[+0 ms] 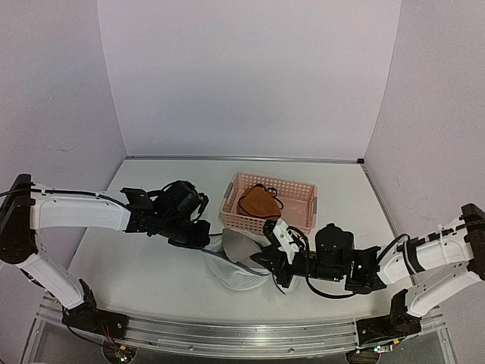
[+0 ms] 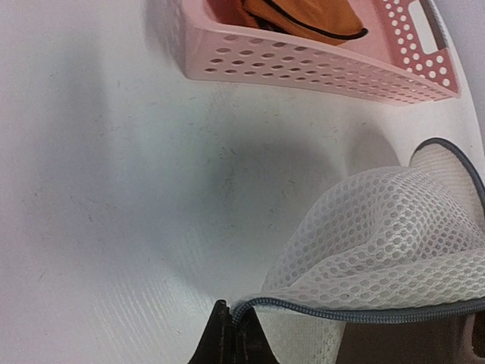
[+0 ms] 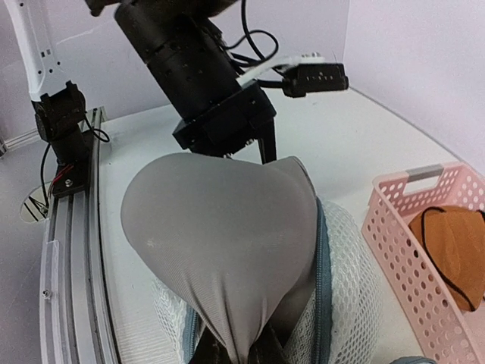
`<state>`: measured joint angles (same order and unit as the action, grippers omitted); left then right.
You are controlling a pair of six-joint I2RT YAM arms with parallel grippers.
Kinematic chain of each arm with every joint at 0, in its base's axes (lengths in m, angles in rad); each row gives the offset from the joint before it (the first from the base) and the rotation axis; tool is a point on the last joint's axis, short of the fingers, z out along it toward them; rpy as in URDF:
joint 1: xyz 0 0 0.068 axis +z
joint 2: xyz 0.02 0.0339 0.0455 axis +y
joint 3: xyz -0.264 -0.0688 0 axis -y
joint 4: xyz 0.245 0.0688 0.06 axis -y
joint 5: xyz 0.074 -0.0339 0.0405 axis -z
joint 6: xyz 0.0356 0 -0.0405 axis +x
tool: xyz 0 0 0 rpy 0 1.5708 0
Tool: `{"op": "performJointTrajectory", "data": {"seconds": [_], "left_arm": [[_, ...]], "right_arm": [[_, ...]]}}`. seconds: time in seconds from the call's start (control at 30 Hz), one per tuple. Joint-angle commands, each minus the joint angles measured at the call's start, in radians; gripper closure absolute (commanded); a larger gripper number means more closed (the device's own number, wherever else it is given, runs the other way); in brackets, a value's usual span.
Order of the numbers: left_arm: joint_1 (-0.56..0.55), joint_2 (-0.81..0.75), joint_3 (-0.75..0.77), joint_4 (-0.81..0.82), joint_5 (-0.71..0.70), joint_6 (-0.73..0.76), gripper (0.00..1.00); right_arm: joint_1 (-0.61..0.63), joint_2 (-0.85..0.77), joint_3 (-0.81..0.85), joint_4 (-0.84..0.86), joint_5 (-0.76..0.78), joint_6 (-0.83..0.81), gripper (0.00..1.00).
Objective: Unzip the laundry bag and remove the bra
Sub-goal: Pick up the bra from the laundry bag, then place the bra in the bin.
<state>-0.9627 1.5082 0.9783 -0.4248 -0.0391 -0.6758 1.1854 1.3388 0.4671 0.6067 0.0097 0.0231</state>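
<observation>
Nearest you, on the near side of the basket (image 1: 295,218), your right gripper (image 3: 235,353) is clenched on the bra (image 3: 227,235). The grey fabric narrows down into its fingers, and the smooth padded cup bulges up above them. The bra rises out of the bag (image 1: 235,277), which lies on the table (image 1: 136,265) just in front of the basket's near wall. White mesh wraps the lower part of the cup. The bag's grey zip edge runs open along the side of the cup that faces the basket. You cannot tell from these views how much of the bra is still down inside the mesh.

A little farther from you, off the basket's near left corner, your left gripper (image 2: 229,337) is pinched tight on the bag's grey rim. Its dark fingertips meet, and the rim comes out from between them. The mesh swells up in a hump right beside them. Your left wrist view shows a strip of bare table between this hump and the basket, so the two lie close but apart.

Beyond both grippers stands the basket itself. It is pink perforated plastic, with a handle slot cut in its end wall. Inside, toward its left end, lies an orange-brown padded garment (image 1: 256,203) with a thin dark strap curling across it. It rests on the basket's floor, below the rim.
</observation>
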Motion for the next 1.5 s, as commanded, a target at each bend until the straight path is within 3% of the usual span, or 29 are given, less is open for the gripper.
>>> {"op": "performJointTrajectory", "data": {"seconds": [0.0, 0.33, 0.6, 1.1, 1.47], "left_arm": [[0.013, 0.014, 0.051, 0.033, 0.08, 0.046, 1.0], [0.013, 0.028, 0.067, 0.06, 0.162, 0.071, 1.0], [0.013, 0.013, 0.051, 0.069, 0.159, 0.067, 1.0], [0.013, -0.027, 0.0, 0.067, 0.067, 0.048, 1.0], [0.013, -0.064, -0.04, 0.058, 0.048, 0.059, 1.0]], "right_arm": [[0.006, -0.067, -0.063, 0.322, -0.047, -0.107, 1.0], [0.006, -0.016, -0.068, 0.593, 0.05, -0.09, 1.0], [0.006, -0.001, -0.039, 0.661, 0.144, -0.098, 1.0], [0.007, -0.102, -0.012, 0.671, 0.278, -0.172, 1.0], [0.005, -0.081, 0.108, 0.568, 0.519, -0.46, 1.0]]}}
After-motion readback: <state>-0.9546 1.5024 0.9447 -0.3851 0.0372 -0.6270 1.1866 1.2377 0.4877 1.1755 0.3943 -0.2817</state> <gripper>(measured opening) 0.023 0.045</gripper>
